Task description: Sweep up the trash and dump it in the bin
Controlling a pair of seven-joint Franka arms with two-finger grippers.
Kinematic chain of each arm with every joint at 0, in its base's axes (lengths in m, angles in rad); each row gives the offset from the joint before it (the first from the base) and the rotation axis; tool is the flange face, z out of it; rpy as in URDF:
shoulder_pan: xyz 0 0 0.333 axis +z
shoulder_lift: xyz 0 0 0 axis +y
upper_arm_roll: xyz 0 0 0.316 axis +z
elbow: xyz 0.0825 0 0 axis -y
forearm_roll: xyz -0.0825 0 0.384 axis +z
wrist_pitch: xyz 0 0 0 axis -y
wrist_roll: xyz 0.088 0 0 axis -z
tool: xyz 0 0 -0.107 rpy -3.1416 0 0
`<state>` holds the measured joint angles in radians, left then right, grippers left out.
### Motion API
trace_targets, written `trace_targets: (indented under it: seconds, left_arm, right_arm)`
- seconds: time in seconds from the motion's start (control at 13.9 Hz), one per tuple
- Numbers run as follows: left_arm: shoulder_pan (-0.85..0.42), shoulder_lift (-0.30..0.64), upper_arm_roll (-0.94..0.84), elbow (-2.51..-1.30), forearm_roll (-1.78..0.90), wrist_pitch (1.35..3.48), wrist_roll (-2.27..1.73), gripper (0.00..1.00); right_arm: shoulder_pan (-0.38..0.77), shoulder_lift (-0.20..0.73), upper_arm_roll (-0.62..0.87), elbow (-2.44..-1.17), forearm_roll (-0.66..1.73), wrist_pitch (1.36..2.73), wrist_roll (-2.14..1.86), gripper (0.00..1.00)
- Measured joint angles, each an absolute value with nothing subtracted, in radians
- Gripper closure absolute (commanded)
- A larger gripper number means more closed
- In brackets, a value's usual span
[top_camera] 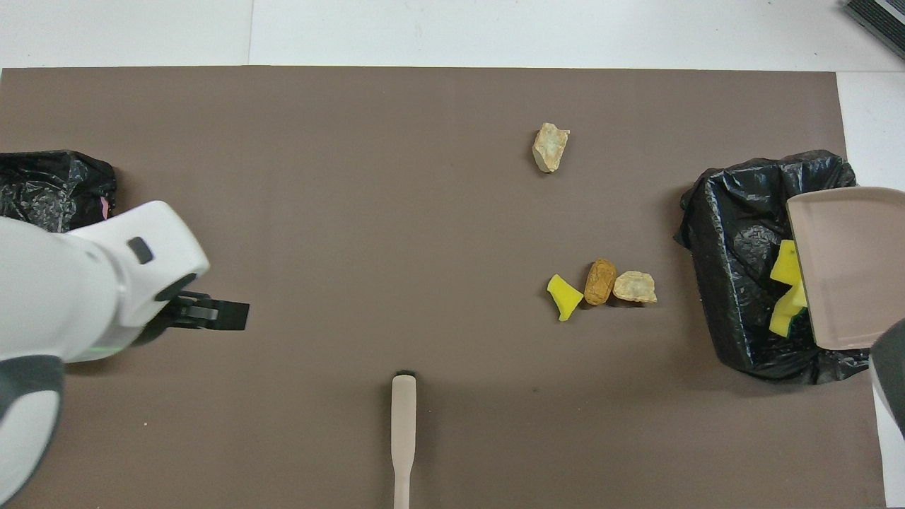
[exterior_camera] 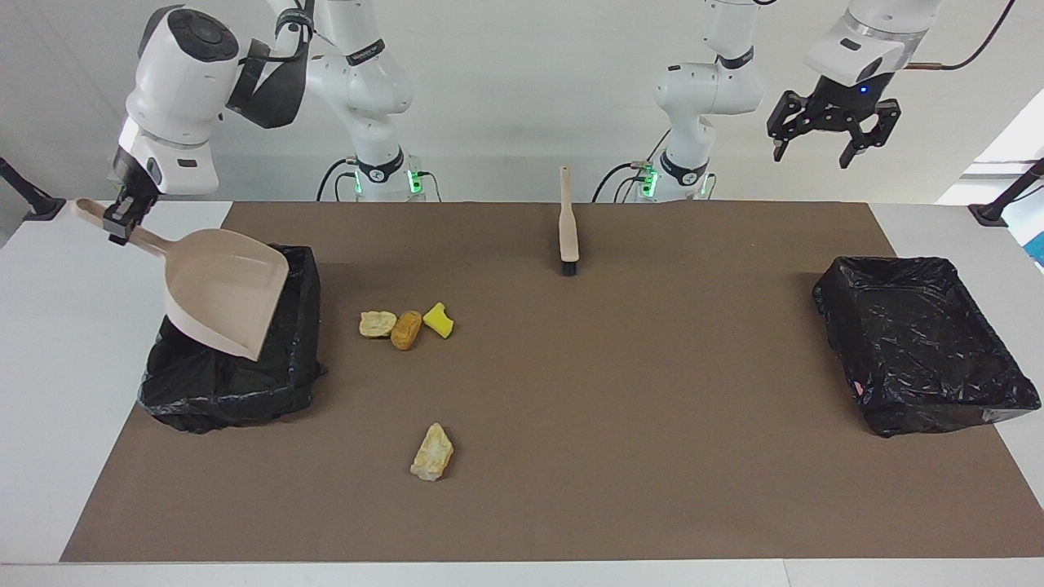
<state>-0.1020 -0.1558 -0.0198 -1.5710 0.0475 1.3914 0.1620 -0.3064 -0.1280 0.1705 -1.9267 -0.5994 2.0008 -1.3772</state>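
My right gripper (exterior_camera: 122, 216) is shut on the handle of the beige dustpan (exterior_camera: 220, 289), which hangs tilted and empty over the black-lined bin (exterior_camera: 245, 383) at the right arm's end of the table. Yellow trash chunks (top_camera: 783, 290) lie inside that bin (top_camera: 735, 212), partly hidden under the pan (top_camera: 845, 261). Three trash pieces (exterior_camera: 406, 324) sit together on the brown mat beside the bin. A single tan lump (exterior_camera: 432, 452) lies farther from the robots. High in the air, over the left arm's end of the table, my left gripper (exterior_camera: 811, 155) is open and holds nothing.
A wooden brush (exterior_camera: 568, 228) lies on the mat near the robots, midway along the table, bristles pointing away from them. A second black-lined bin (exterior_camera: 922, 342) stands at the left arm's end.
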Motion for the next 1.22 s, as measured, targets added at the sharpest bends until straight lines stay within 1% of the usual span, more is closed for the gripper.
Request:
trace_targets:
  seconds: [0.07, 0.22, 0.5, 0.65, 0.93, 1.22]
  left_arm:
    - [-0.092, -0.137, -0.02, -1.552, 0.047, 1.386, 0.169, 0.0]
    - [-0.087, -0.118, -0.02, -1.535, 0.036, 1.384, 0.171, 0.0]
    - [-0.085, -0.114, -0.017, -1.524, 0.01, 1.386, 0.171, 0.0]
    - [-0.084, -0.114, -0.016, -1.522, 0.01, 1.388, 0.171, 0.0]
    - [-0.084, -0.11, -0.015, -1.522, 0.009, 1.399, 0.171, 0.0]
    - [-0.084, -0.103, -0.015, -1.522, 0.008, 1.413, 0.171, 0.0]
  right_arm:
    - [-0.3, -0.121, 0.171, -1.925, -0.516, 1.999, -1.322, 1.0]
    - [-0.263, -0.116, 0.171, -1.923, -0.425, 1.959, -1.158, 1.0]
    - [-0.158, -0.113, 0.174, -1.919, -0.252, 1.833, -0.66, 1.0]
    - [-0.109, -0.095, 0.175, -1.918, -0.174, 1.804, -0.458, 1.0]
    - [-0.02, -0.019, 0.176, -1.911, -0.029, 1.807, -0.125, 1.0]
    - [0.162, 0.094, 0.178, -1.835, 0.018, 1.831, 0.199, 1.0]
